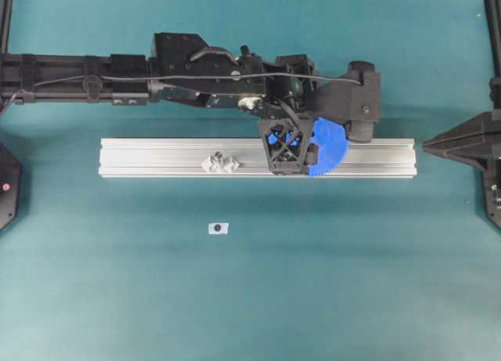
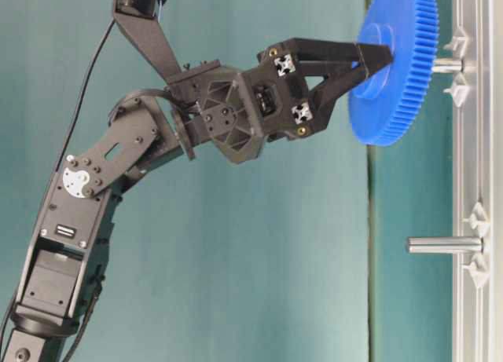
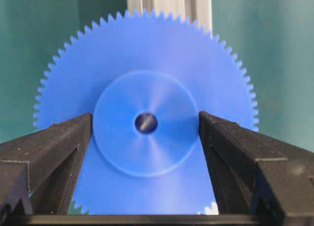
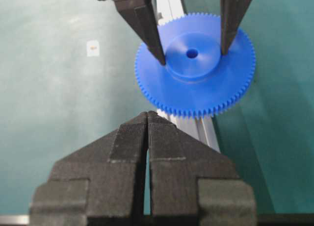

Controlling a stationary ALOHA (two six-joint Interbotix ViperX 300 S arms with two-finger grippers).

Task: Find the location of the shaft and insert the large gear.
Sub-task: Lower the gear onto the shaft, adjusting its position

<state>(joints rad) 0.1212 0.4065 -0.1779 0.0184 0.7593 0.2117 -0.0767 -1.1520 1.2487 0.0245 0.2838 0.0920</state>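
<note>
My left gripper (image 2: 369, 70) is shut on the raised hub of the large gear (image 2: 401, 63), one finger (image 3: 59, 142) against each side of the hub. The bright blue gear (image 1: 333, 146) hangs flat over the aluminium rail (image 1: 156, 157), a little off its surface. The shaft (image 2: 446, 64) shows as a short grey stub between gear and rail, and its tip fills the gear's centre hole in the left wrist view. My right gripper (image 4: 148, 115) is shut and empty, level with the rail's right end and pointing at the gear (image 4: 196, 88).
A second clear mount (image 1: 220, 162) with its own peg (image 2: 444, 244) sits further left on the rail. A tiny white tag (image 1: 218, 229) lies on the teal table in front of the rail. The left arm stretches across behind the rail.
</note>
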